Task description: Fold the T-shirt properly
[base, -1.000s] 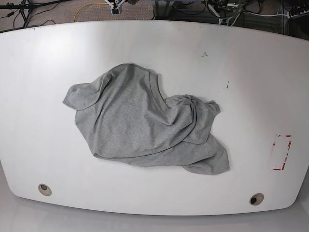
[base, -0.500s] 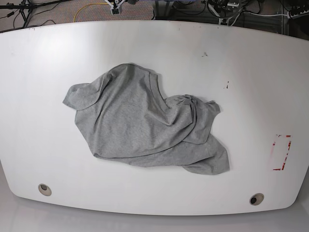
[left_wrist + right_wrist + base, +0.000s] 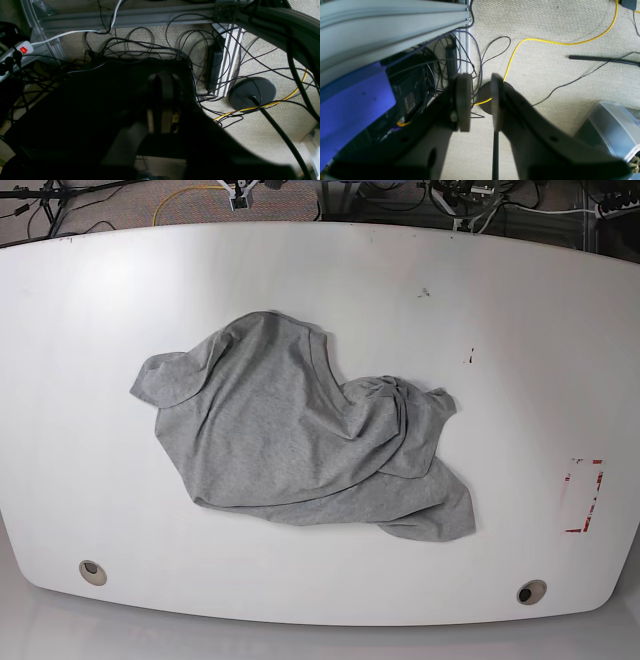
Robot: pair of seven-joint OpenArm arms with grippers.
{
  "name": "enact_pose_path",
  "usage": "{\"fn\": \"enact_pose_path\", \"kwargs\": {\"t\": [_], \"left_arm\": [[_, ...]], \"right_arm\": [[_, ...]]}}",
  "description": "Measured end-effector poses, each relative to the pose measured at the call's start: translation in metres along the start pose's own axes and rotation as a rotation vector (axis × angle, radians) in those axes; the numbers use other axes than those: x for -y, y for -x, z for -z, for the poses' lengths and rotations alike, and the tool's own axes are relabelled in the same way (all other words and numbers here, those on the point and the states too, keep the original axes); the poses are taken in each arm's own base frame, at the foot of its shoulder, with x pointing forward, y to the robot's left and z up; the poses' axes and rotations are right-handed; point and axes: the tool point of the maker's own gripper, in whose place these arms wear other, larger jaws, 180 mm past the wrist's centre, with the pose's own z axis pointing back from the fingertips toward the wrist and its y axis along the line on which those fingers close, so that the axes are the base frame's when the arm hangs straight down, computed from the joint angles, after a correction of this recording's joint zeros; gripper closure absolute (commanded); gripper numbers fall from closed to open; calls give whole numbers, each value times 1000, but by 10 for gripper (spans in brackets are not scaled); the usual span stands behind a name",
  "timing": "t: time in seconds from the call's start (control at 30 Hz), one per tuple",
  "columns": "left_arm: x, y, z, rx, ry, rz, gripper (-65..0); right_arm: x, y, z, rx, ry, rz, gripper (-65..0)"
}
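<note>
The left pincer (image 3: 162, 100) is closed and empty, the right pincer (image 3: 481, 100) narrowly parted; the T-shirt (image 3: 300, 440) lies crumpled mid-table (image 3: 500, 310), unfolded.

worktop (image 3: 500, 300): white, curved edges, red-marked rectangle (image 3: 583, 496) at 3 o'clock
floor (image 3: 545, 30): beige carpet, yellow cable (image 3: 560, 42), black cables
frame (image 3: 130, 17): grey aluminium rails
power strip (image 3: 15, 50): red switch lit, 9 o'clock

Matt grey cloth T-shirt (image 3: 290, 430)

no readable text anywhere
</note>
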Motion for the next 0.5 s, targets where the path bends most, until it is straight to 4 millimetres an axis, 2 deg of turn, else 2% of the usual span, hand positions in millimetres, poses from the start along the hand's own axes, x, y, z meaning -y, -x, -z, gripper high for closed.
{"fn": "enact_pose_path", "kwargs": {"t": [0.5], "left_arm": [[-2, -6, 0, 10, -6, 0, -15]], "right_arm": [[0, -1, 0, 4, 1, -1, -127]]}}
